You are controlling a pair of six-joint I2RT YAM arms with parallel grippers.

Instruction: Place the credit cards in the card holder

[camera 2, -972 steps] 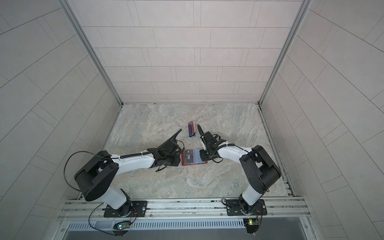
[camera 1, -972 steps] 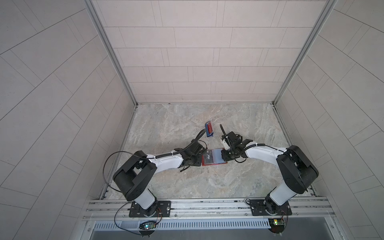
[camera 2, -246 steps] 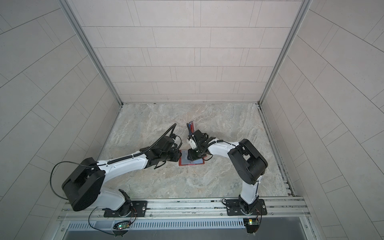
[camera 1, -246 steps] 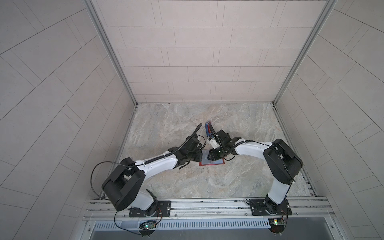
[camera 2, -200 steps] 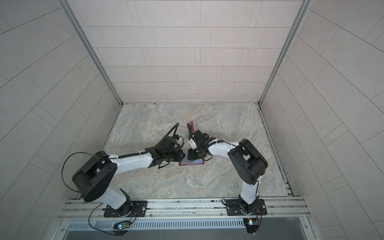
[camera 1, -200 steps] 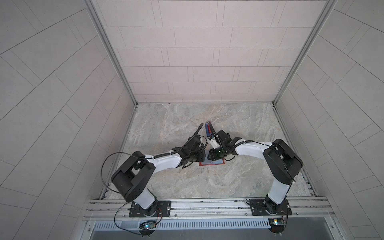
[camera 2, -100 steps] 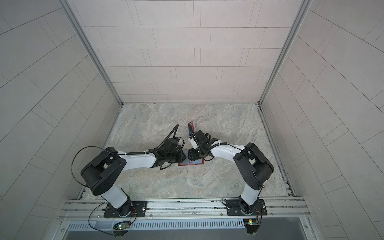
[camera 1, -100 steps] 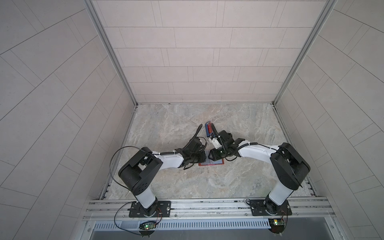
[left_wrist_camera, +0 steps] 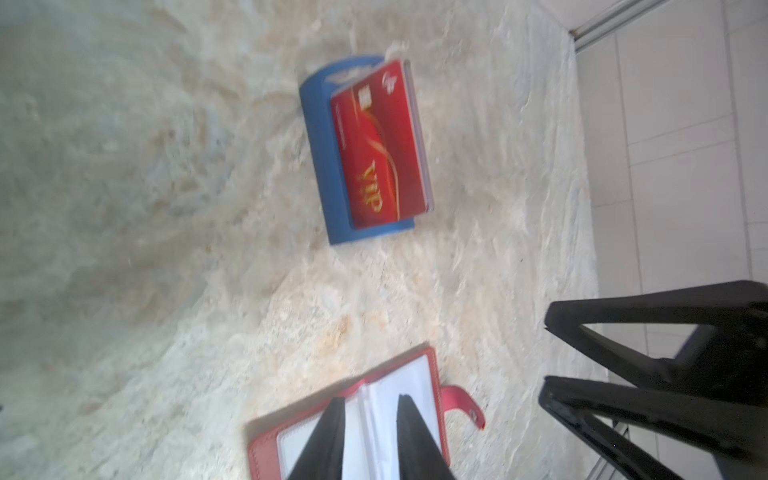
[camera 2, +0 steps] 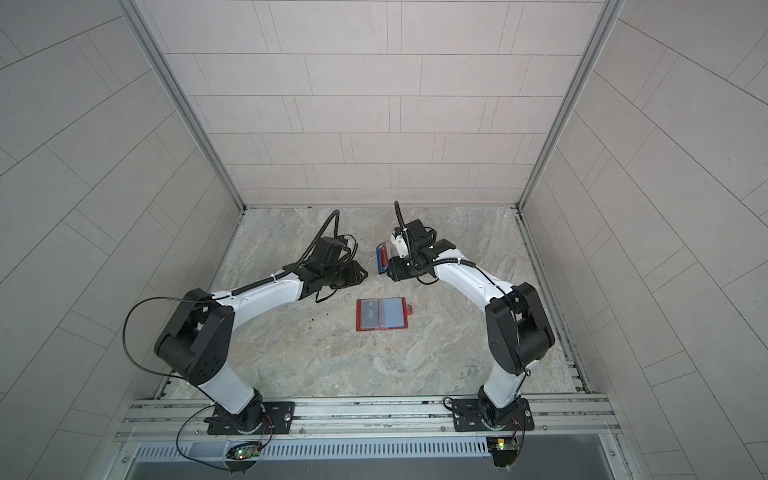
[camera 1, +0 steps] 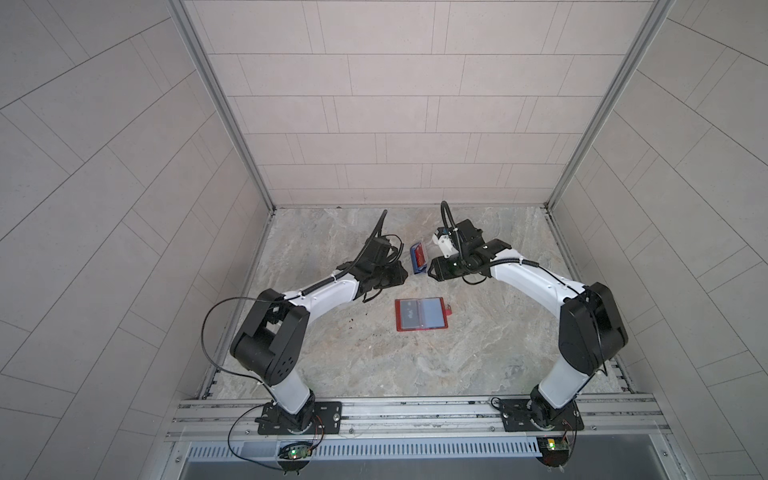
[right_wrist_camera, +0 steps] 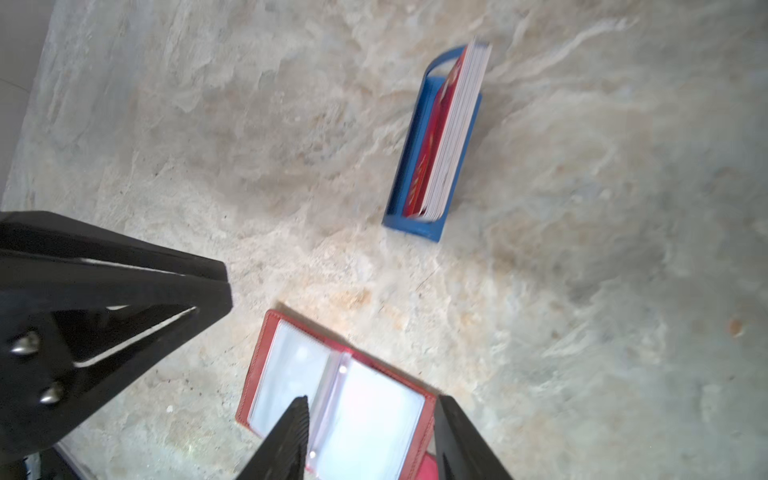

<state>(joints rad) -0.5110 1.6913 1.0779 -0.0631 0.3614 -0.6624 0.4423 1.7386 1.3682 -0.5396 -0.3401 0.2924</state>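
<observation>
The card holder (camera 1: 441, 327) (camera 2: 360, 326) lies open and flat on the marble floor in both top views. A dark card (camera 1: 408, 318) shows under its left sleeve and a pale bluish card (camera 1: 432, 317) under its right sleeve. A red VIP card (left_wrist_camera: 382, 145) stands at the front of several cards in the small blue stand (camera 1: 414, 261) (right_wrist_camera: 411, 166). My left gripper (camera 1: 401, 275) (left_wrist_camera: 372, 401) hangs open above the holder's far edge, nothing between its fingers. My right gripper (camera 1: 432, 271) (right_wrist_camera: 370, 401) faces it, open wider and empty. Both hover just short of the stand.
The marble floor (camera 1: 374, 365) is boxed in by tiled walls on three sides and a metal rail (camera 1: 415, 411) at the front. The two arms' elbows rise on either side of the card holder. Small dark specks (camera 1: 353, 332) lie left of it.
Both grippers have lifted off the card holder and drawn back toward the blue stand, opening as they went. The holder now lies uncovered, with nothing touching it.
</observation>
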